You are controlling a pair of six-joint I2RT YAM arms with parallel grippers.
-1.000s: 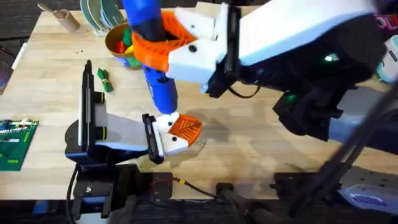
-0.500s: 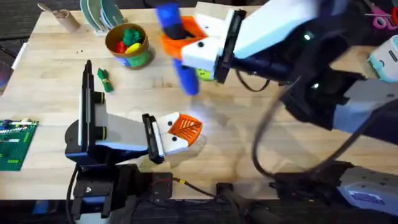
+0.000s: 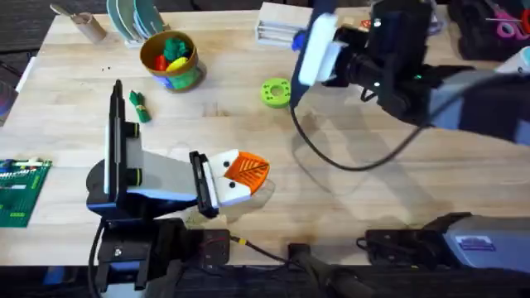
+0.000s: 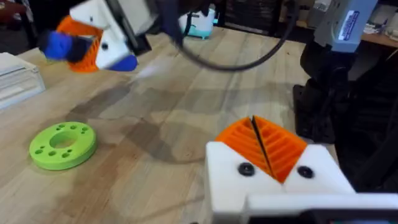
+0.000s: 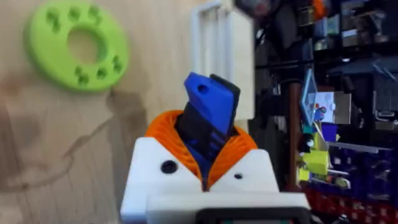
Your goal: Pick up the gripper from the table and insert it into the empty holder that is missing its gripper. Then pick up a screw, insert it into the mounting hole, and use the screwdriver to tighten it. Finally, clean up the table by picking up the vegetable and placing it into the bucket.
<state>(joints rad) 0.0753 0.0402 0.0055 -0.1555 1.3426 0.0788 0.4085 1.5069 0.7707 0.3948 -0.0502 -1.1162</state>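
Observation:
My left gripper [image 3: 255, 170] rests low over the table's front middle, shut, with nothing between its jaws. Its white holders [image 4: 231, 180] each carry an orange ribbed gripper piece [image 4: 277, 146], and a dark screw head [image 4: 246, 169] shows in each. At the far right my right gripper [image 3: 313, 43] hangs above the table, shut on the blue screwdriver [image 5: 210, 109], which also shows as a blue screwdriver [image 4: 59, 45] in the left wrist view. The dark green vegetable [image 3: 138, 106] lies at the left. Behind it stands the bucket [image 3: 189, 76], holding toy food.
A lime-green ring [image 3: 276, 91] lies on the wood between the two grippers. A white box [image 3: 280, 21] sits at the far edge, plates [image 3: 137, 16] at the far left, and a green circuit board [image 3: 18, 192] at the left edge.
My right arm has lifted the screwdriver off the left gripper and swung back to the far right with it. The left arm has not moved.

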